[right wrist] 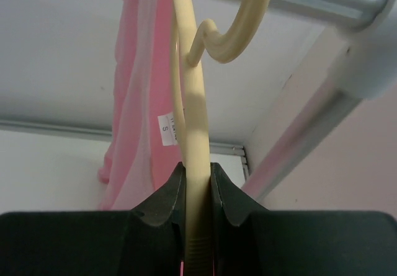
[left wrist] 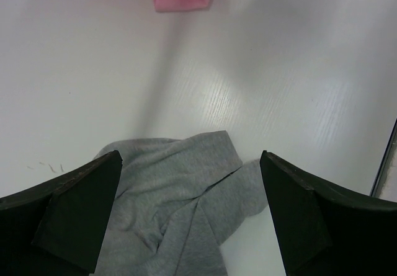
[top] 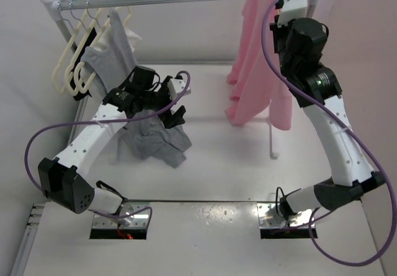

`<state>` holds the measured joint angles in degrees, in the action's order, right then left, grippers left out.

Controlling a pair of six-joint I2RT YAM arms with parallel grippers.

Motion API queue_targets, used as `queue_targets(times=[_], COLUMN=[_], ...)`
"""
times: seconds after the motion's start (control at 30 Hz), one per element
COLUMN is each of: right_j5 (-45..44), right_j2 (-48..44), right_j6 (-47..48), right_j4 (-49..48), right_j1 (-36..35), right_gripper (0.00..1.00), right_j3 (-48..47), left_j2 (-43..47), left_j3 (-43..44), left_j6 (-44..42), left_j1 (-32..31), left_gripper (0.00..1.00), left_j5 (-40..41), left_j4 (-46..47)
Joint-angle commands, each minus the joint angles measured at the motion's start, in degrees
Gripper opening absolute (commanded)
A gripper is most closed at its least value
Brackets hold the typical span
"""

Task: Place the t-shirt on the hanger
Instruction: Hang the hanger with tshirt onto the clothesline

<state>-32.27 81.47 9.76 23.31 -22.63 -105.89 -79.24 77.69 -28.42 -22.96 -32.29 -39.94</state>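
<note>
t-shirt [top: 254, 71]: light pink, thin, plain. It hangs in long folds off the right end of the rail [top: 186, 0], hem low near the tabletop [top: 223, 164].

Right wrist view: peach-tan hanger [right wrist: 195, 127], hook over the rail. Right tool [right wrist: 197, 183] is clamped tight on its stem. There is a white size tag [right wrist: 165, 129] on the shirt. Top view hides that grip.

Left wrist view: left tool [left wrist: 190, 158] is spread wide and holds nothing, over the crumpled grey garment [left wrist: 180, 189].
</note>
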Motion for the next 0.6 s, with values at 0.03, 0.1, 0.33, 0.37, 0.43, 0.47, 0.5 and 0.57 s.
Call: queue_targets(times=[0.03,0.1,0.33,0.37,0.43,0.47,0.5,0.57], right_j5=[-1.9,-1.4,1.1,1.9,2.6,3.1,3.1,3.8], right_j2=[3.2,4.4,-6.0,-6.8,-7.9,-8.9,-9.4,-12.2], right_j6=[-3.1,-4.8,-8.8,-8.8,-8.8,-9.5,-10.0,-10.5], right_j4=[2.2,5.2,0.8,0.8,3.9,5.1,6.0,7.6], right_j1=[1.0,1.0,1.0,1.0,1.0,1.0,1.0,1.0], right_gripper=[0.0,0.0,0.23,0.36,0.56,0.7,0.74,0.8], right_j3=[-5.5,-5.5,10.6,10.6,10.6,10.6,10.6,11.9], left_j2=[2.5,3.1,4.4,4.4,4.4,4.4,4.4,4.4], left_j3=[-0.5,-1.0,-2.4,-2.4,-2.4,-2.4,-2.4,-2.4], left_j6=[0.1,0.1,0.1,0.1,0.6,0.7,0.7,1.2], left_j1=[-0.6,-0.6,-0.6,-0.6,-1.1,-1.1,-1.1,-1.1], left_gripper=[1.0,1.0,1.0,1.0,1.0,1.0,1.0,1.0], left_j5=[-0.4,-0.4,0.1,0.1,0.1,0.1,-0.4,-0.4], left_j4=[1.7,1.7,1.7,1.7,2.2,2.2,2.2,2.2])
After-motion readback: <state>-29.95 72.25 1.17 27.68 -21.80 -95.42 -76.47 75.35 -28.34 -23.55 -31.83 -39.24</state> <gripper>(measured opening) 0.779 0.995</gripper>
